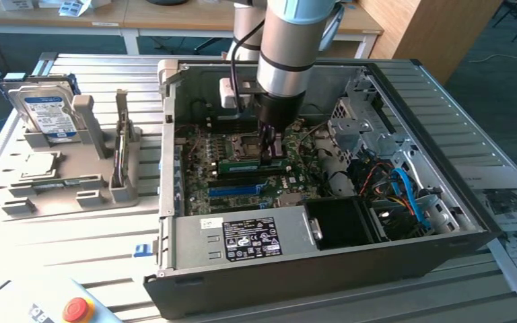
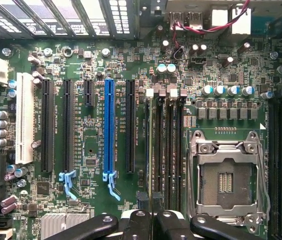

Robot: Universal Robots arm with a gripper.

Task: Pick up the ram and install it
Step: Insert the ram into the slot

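Inside the open computer case (image 1: 474, 229) my gripper (image 1: 271, 156) is lowered onto the motherboard. It is shut on the ram (image 1: 245, 162), a thin green stick lying along the memory slots beside the processor socket (image 1: 243, 142). In the wrist view the ram (image 2: 148, 150) shows edge-on as a narrow line running away from my gripper (image 2: 150, 212), in line with the black memory slots (image 2: 170, 150) next to the empty socket (image 2: 228, 177). I cannot tell whether the stick is pressed fully into a slot.
A grey holder (image 1: 61, 195) at the exterior view's left carries a hard drive (image 1: 48, 111), a square silver processor (image 1: 38, 165) and a thin upright board (image 1: 124, 141). The power supply (image 1: 240, 239), blue cables (image 1: 411, 195) and drive cage (image 1: 366, 121) crowd the case. Papers (image 1: 514, 215) lie at the right.
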